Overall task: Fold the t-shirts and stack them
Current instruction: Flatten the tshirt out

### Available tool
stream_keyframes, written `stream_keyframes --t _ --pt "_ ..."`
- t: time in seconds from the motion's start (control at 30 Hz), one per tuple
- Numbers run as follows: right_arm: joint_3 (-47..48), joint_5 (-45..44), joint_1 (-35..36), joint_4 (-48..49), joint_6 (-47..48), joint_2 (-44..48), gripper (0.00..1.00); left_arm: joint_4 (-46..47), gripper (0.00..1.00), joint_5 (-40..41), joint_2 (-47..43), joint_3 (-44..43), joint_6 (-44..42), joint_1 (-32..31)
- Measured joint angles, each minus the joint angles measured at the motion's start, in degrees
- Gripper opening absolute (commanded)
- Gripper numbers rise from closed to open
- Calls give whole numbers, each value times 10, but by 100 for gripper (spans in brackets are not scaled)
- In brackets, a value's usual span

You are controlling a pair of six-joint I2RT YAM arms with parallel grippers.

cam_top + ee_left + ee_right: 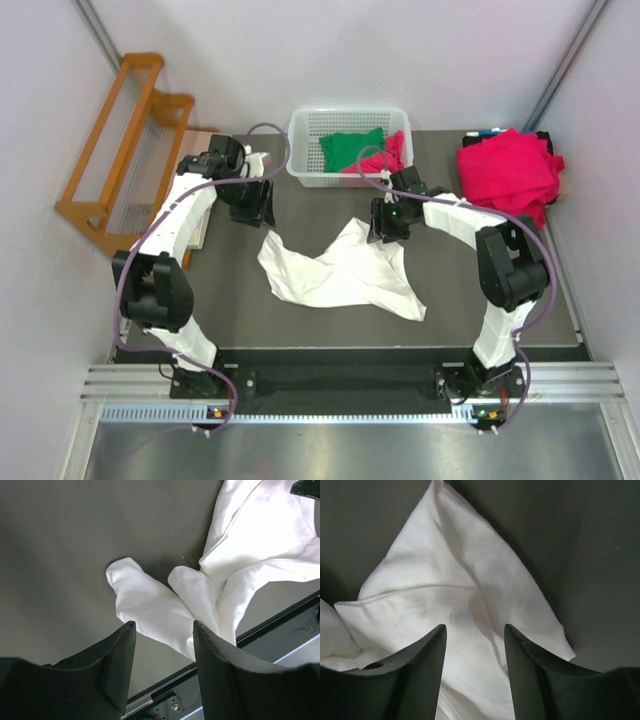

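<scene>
A large white t-shirt lies crumpled and partly spread in the middle of the dark table. My left gripper hovers open just beyond the shirt's far left corner. In its wrist view the left gripper has an empty gap, with two rolled lobes of the white t-shirt below. My right gripper stands open over the shirt's far right corner. The right wrist view shows the right gripper above a pointed flap of the white t-shirt, gripping nothing. A green t-shirt and a crimson one lie in the basket.
The white lattice basket stands at the back centre of the table. A heap of crimson-pink t-shirts sits at the back right corner. A wooden rack leans beside the table's left edge. Walls close in on both sides.
</scene>
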State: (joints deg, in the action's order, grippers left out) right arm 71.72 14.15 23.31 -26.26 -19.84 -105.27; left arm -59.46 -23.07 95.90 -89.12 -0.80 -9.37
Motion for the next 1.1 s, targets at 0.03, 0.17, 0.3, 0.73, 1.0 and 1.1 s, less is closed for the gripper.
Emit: stream_keyframes --t 0.03,0.17,0.3,0.73,1.0,1.1 --pt "0 4 0 0 -2 -3 47 0 54 0 4 3 0 0" --pt "0 14 -1 2 -9 -7 42 2 55 4 15 16 0 0" --pt "0 24 -1 7 -14 -8 38 3 56 4 23 19 0 0" --pt "-10 52 -1 42 -34 -14 25 3 65 -1 153 44 5 -2" --pt "-24 56 -1 44 -40 -14 6 1 24 2 176 55 7 -25" --pt "-24 56 -1 45 -42 -14 10 1 15 1 176 55 7 -34"
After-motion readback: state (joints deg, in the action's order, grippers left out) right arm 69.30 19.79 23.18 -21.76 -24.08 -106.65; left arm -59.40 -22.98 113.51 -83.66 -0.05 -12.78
